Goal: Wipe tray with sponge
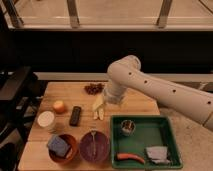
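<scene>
The green tray (165,131) sits at the table's front right. It holds a small metal cup (128,126), a red-orange carrot-like item (130,157) and a grey cloth (157,152). The blue sponge (58,145) lies in an orange bowl (70,150) at the front left. My white arm reaches in from the right. Its gripper (106,101) hangs high over the middle of the table, just left of the tray's far corner and right above a banana (98,108). It is well away from the sponge.
On the wooden table there are dark grapes (93,88) at the back, an orange (60,106), a black remote (75,115), a white cup (46,120) and a purple plate with a fork (94,145). A black chair (15,95) stands on the left.
</scene>
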Controlling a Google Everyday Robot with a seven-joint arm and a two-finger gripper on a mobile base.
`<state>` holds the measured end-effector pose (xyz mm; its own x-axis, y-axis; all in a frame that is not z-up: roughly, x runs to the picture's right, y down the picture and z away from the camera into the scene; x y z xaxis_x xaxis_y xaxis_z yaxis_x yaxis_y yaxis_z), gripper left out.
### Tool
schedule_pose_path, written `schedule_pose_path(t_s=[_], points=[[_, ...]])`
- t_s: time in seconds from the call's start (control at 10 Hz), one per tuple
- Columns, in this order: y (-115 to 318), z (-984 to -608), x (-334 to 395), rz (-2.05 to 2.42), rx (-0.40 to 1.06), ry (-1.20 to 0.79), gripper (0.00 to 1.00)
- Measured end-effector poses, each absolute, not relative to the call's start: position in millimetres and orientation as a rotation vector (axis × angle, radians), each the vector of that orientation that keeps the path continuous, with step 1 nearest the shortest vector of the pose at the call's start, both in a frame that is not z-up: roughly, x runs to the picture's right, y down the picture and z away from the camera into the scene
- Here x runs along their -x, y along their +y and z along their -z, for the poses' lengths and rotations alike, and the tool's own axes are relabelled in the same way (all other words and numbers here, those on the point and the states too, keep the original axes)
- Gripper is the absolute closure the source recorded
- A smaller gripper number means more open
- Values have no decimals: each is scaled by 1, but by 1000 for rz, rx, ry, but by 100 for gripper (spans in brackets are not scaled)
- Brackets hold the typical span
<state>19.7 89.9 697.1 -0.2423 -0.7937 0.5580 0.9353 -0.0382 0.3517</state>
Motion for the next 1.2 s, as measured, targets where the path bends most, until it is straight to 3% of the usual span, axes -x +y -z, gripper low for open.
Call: schedule_pose_path(t_s=[0.5,1.2], points=[[100,-690,5,1783,178,-822,20],[138,-668,177,2179,-191,-1064,20]])
